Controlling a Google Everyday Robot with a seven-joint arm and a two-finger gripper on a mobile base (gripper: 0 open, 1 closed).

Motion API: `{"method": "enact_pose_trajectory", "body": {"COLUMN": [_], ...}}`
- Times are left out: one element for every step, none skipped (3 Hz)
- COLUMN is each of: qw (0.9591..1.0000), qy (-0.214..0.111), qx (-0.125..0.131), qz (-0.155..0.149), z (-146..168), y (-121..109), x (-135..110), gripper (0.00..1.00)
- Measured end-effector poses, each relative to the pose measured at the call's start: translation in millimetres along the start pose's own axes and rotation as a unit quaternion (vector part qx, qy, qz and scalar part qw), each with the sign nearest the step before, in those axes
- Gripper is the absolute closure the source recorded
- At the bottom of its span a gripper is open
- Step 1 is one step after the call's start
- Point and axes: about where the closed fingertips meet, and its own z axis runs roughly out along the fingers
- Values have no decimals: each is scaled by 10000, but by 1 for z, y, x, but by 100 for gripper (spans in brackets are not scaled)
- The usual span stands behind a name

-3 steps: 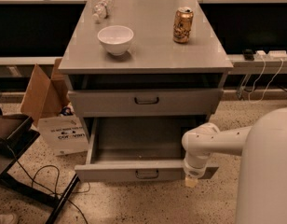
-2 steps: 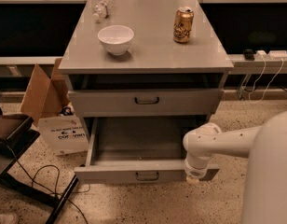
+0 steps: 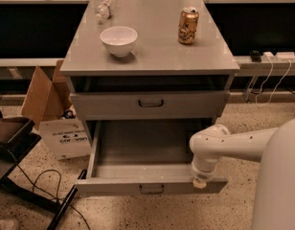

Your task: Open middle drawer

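Gripper (image 3: 200, 181) hung off the white arm (image 3: 233, 145), right down at the right end of the middle drawer's (image 3: 114, 186) front panel. Honestly couldn't tell whether it was pinching anything. That drawer stood pulled well out below the counter's (image 3: 157, 56) front edge, grey inside, little dark handle (image 3: 151, 189) at the centre of its front. The top drawer (image 3: 186, 104) above sat pushed in. Up top: a white bowl (image 3: 119, 40) toward the left edge, a gold can (image 3: 188, 26) near the back right corner, and a plastic bottle (image 3: 104, 7) lying at the back left corner.
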Motion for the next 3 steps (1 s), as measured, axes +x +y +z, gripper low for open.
{"method": "enact_pose_trajectory", "body": {"qw": [10000,10000,9998], "qy": [-6,49,99], "qx": [14,-26,-77], "qz": [3,60,123], "z": [-1,-1,-1], "y": [0,10,19], "x": [0,8,16], "gripper": [100,100,100]}}
